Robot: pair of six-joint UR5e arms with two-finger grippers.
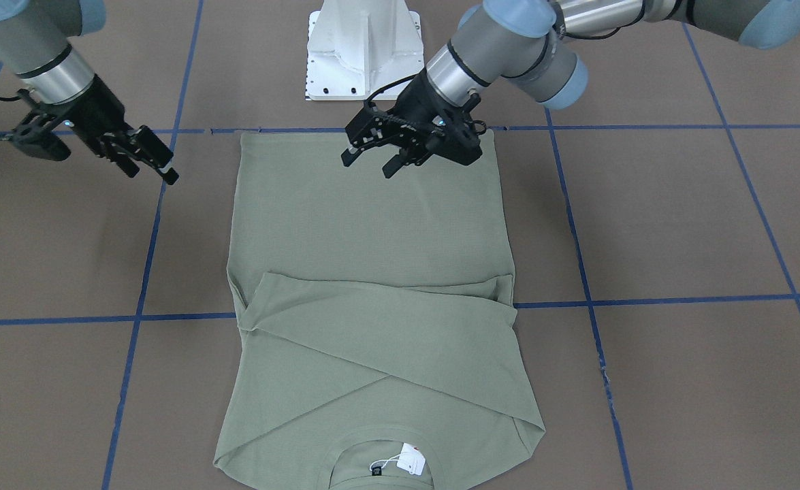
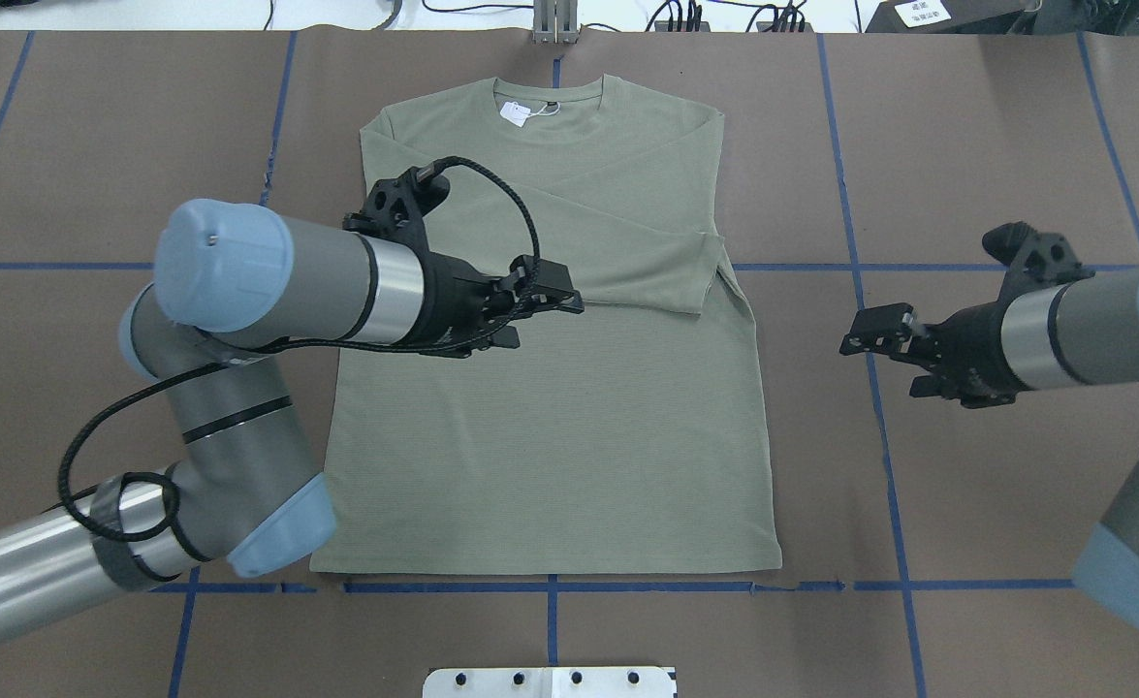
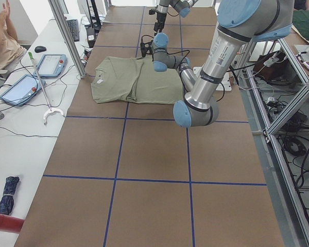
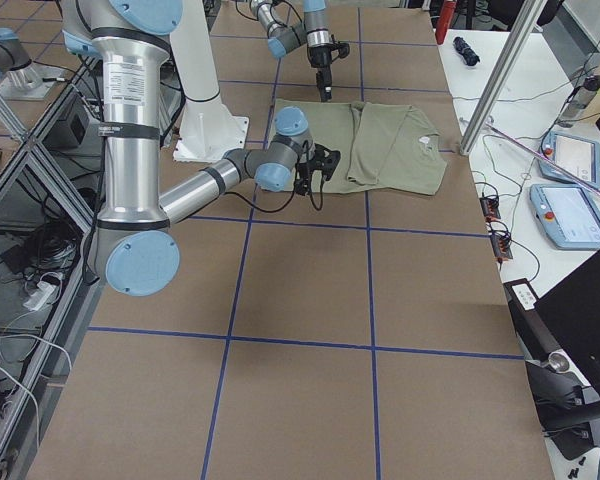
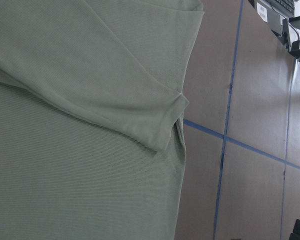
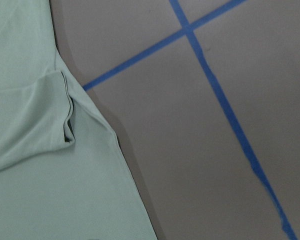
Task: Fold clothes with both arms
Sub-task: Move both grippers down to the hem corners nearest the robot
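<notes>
A pale sage-green long-sleeved knit shirt (image 2: 550,436) is lying flat in the centre of the overhead frame, on a brown table surface (image 2: 996,145) crossed by blue tape lines (image 2: 966,585). Its neck, carrying a small white paper tag (image 2: 514,113), is pointing toward the top of that frame. Its straight hem is running along the bottom, near the white metal pedestal base (image 1: 364,51). Both sleeves are lying folded across the chest, and the upper one is ending in a cuff (image 5: 167,131) at the shirt's right-hand edge in the overhead frame.

The black two-finger left gripper (image 2: 542,315), on the silver-grey left arm with light blue joint caps (image 2: 268,281), is hovering over the shirt at left-centre of the overhead frame, just below the folded sleeve. Its fingers are standing well apart and gripping nothing.

The black two-finger right gripper (image 2: 884,364), on the matching right arm (image 2: 1073,334), is hanging over bare table at right-centre of the overhead frame, apart from the shirt's side edge. Its fingers are likewise spread, with nothing between them.
</notes>
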